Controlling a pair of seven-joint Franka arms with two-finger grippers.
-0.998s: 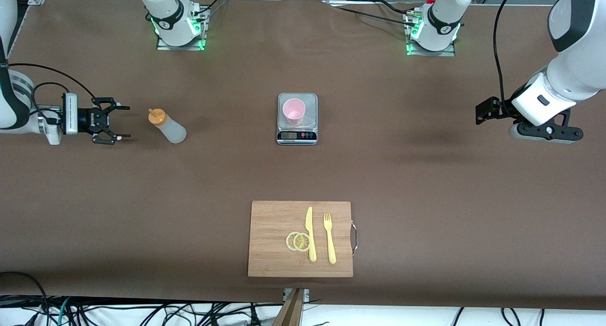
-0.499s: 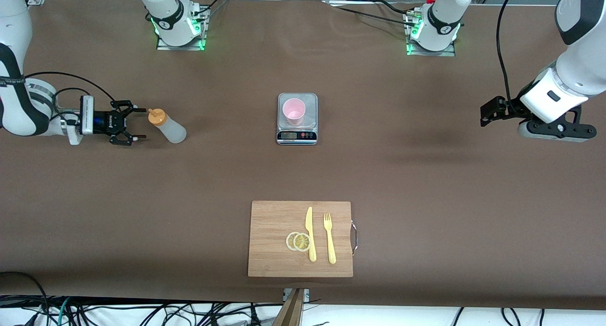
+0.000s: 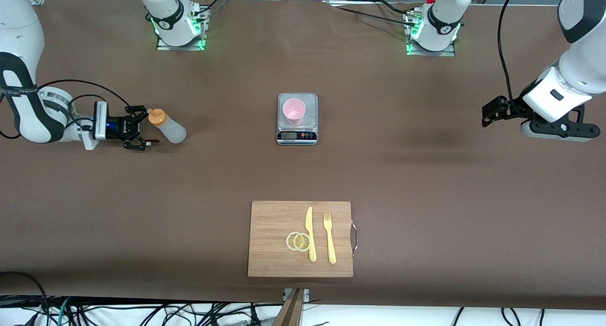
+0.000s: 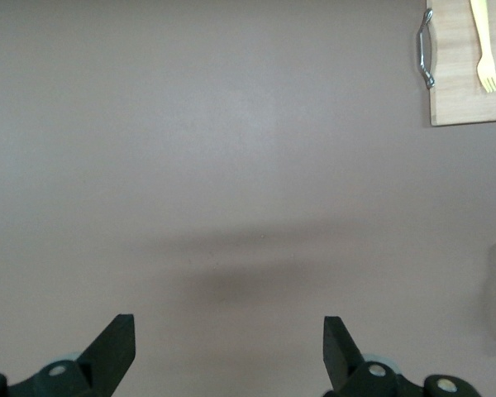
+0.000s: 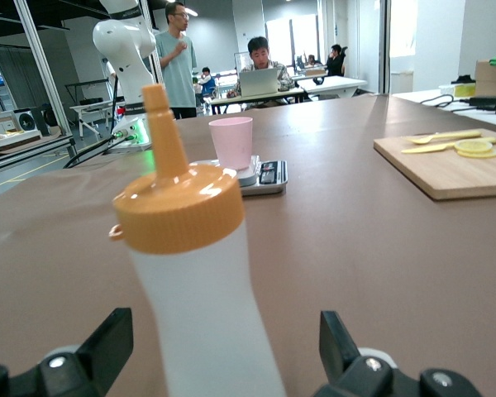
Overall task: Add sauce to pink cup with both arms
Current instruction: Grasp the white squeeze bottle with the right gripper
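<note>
At the right arm's end of the table the right gripper sits low by the sauce bottle, fingers spread wide and empty, their tips level with its orange cap. The right wrist view shows the bottle standing upright between the two fingers, neither touching it. Toward the table's middle, the pink cup stands on a small grey scale; the wrist view gives its side profile. Nearer the front camera lies a wooden cutting board bearing lemon slices, a yellow knife and fork. The left gripper hovers over bare table at the left arm's end; only its wrist view shows its fingers apart, holding nothing.
</note>
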